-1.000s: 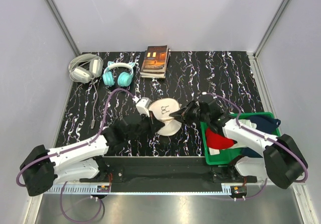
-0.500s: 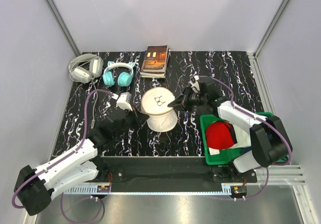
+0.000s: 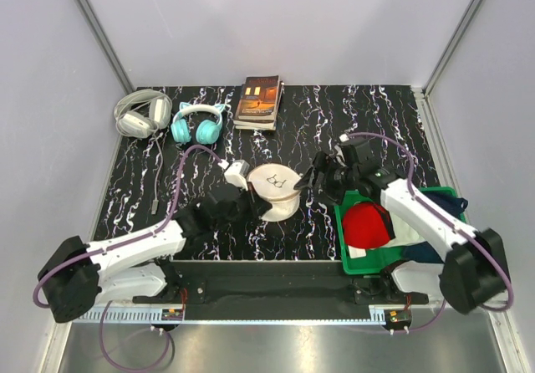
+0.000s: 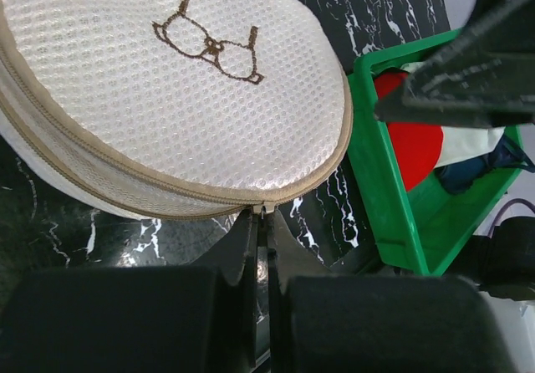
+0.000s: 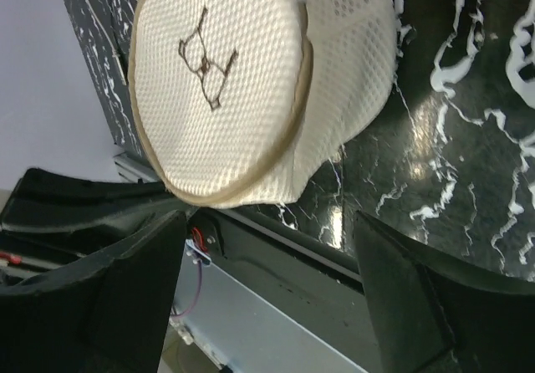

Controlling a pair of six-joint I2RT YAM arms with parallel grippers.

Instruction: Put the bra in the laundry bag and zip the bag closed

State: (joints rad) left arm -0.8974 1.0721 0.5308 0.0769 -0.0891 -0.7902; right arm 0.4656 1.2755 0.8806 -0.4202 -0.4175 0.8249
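Round cream-white mesh laundry bag (image 3: pixel 276 191) is lying a bit tilted mid-table on the black white-veined tabletop (image 3: pixel 393 126), with its flat face and small dark drawing showing upward. The white padded bra is not showing in any view. I am judging it is already inside, but the mesh is too dense to confirm.

The rim zip is looking closed along the stretch the left wrist view is showing. The far side is hidden, so I cannot tell if it is run all the way round. The small zip pull (image 4: pixel 263 211) is sitting at the bag's near rim. The left gripper (image 4: pixel 262 227) is pinching it, jaws fully together. The right gripper (image 5: pixel 269 222) is hanging just beside the bag, jaws spread wide, gripping nothing.

Judgement: the bra-in step is done and zipping is at or near its end. What is remaining is any last bit of zip travel, then letting go of the pull.

Further out, a green plastic bin (image 3: pixel 341 239) at the near right is holding a red cloth (image 3: pixel 368 222) and a dark blue cloth (image 3: pixel 439 201). Along the far edge, well apart, are lying white-grey headphones (image 3: pixel 140 112), teal cat-ear headphones (image 3: pixel 197 124) and a dark-covered book (image 3: pixel 259 99).
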